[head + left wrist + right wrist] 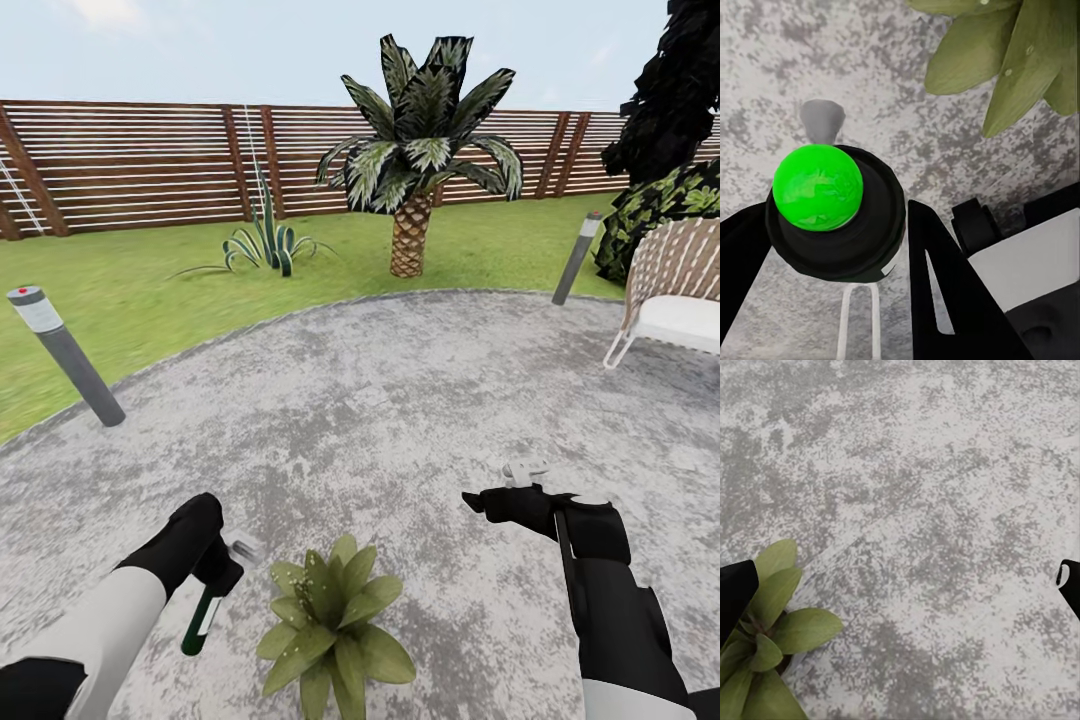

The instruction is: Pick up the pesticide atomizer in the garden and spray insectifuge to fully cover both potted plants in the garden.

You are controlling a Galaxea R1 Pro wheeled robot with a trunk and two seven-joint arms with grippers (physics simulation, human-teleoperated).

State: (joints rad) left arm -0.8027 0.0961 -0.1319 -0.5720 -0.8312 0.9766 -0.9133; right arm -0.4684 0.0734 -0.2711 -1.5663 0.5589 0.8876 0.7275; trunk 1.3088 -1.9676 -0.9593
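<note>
Head view: on mottled grey paving [400, 400], the left gripper [215, 570] clamps the pesticide atomizer [203, 618], a dark bottle with a white label, just beside a potted plant [335, 625] of broad pointed leaves. The right gripper [500, 490] hovers apart, jaws spread. Behind stand a slatted wooden fence [150, 160], a scaly-trunked palm [415, 150] and two grey bollards [65, 355].

Left wrist view: black fingers [945, 292] grip the atomizer's round black cap (its glossy button [817, 187] is bright green here), leaves [1012, 52] nearby.

Right wrist view: wide black fingertips [735, 592] frame speckled paving and the plant's leaves [772, 637].
</note>
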